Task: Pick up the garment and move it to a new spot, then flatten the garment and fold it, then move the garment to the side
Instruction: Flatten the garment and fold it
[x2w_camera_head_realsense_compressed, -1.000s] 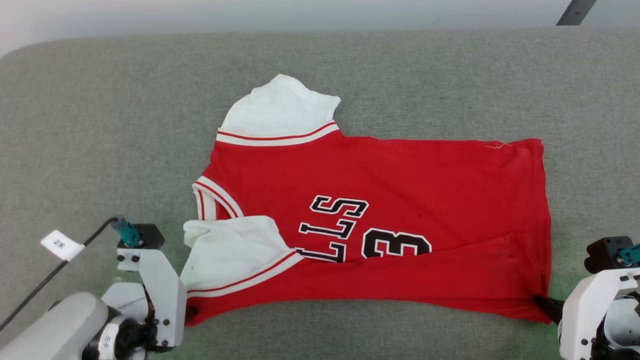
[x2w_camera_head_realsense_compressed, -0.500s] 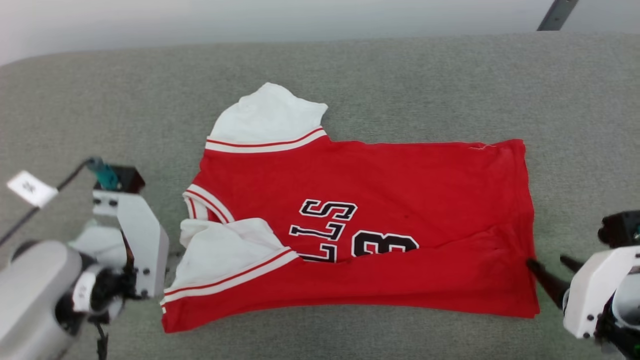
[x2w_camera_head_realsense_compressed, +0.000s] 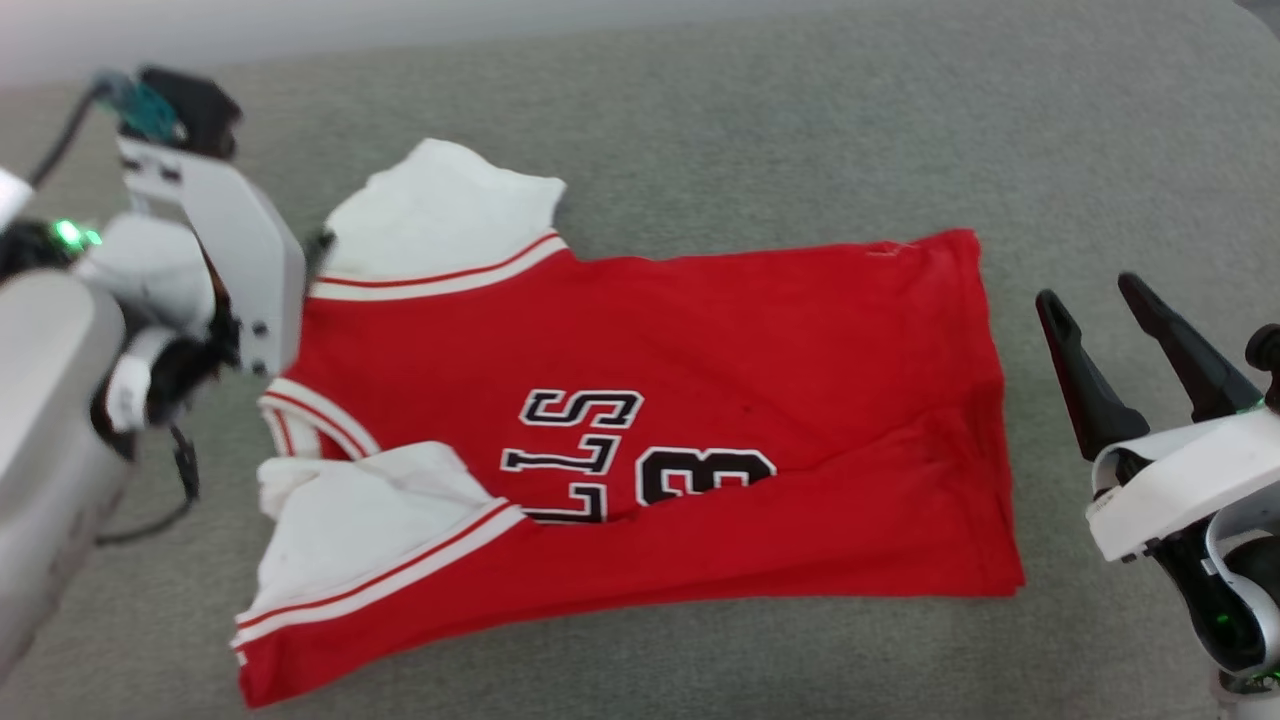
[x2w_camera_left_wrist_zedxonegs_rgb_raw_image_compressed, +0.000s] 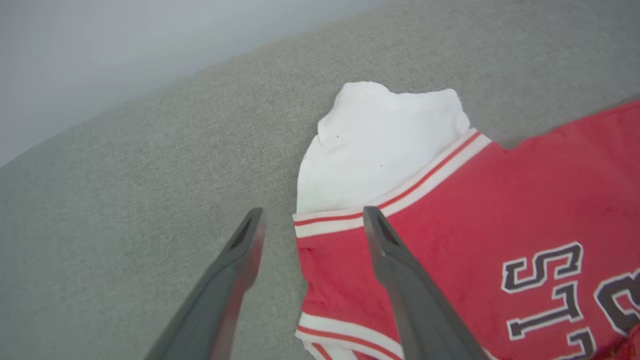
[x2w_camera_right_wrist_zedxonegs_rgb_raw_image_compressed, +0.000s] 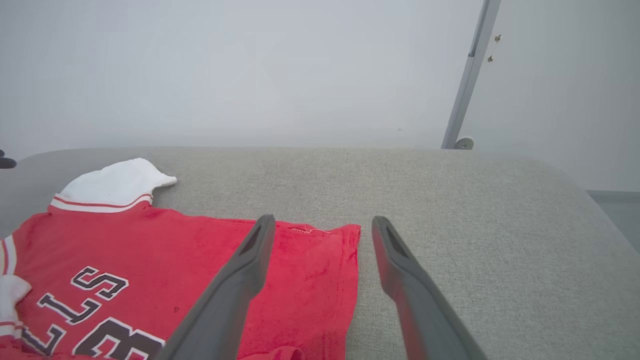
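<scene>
— On the grey cushion (x2w_camera_head_realsense_compressed: 800, 130), what lies there?
— The red shirt (x2w_camera_head_realsense_compressed: 650, 400). It lies spread out sideways near the middle, with the neck end toward the robot's left and the hem toward its right. A fold of red cloth along the near edge covers the lower part of the black print (x2w_camera_head_realsense_compressed: 640, 450).
— And the sleeves?
— Both are white. The far sleeve (x2w_camera_head_realsense_compressed: 440, 215) lies flat beyond the red body. The near sleeve (x2w_camera_head_realsense_compressed: 370, 510) is a little crumpled on top of the red body.
— Where is the left gripper (x2w_camera_left_wrist_zedxonegs_rgb_raw_image_compressed: 314, 214)?
— At the shirt's neck end, beside the far sleeve. Its two fingers are spread wide. In the left wrist view, one finger is over the bare cushion just beside the shirt's edge, and the other is over the red cloth under the striped band (x2w_camera_left_wrist_zedxonegs_rgb_raw_image_compressed: 395, 197). They do not touch the cloth.
— And the right gripper (x2w_camera_head_realsense_compressed: 1090, 293)?
— It is beside the hem, apart from it, over the cushion. Its fingers are also spread wide and do not pinch any cloth.
</scene>
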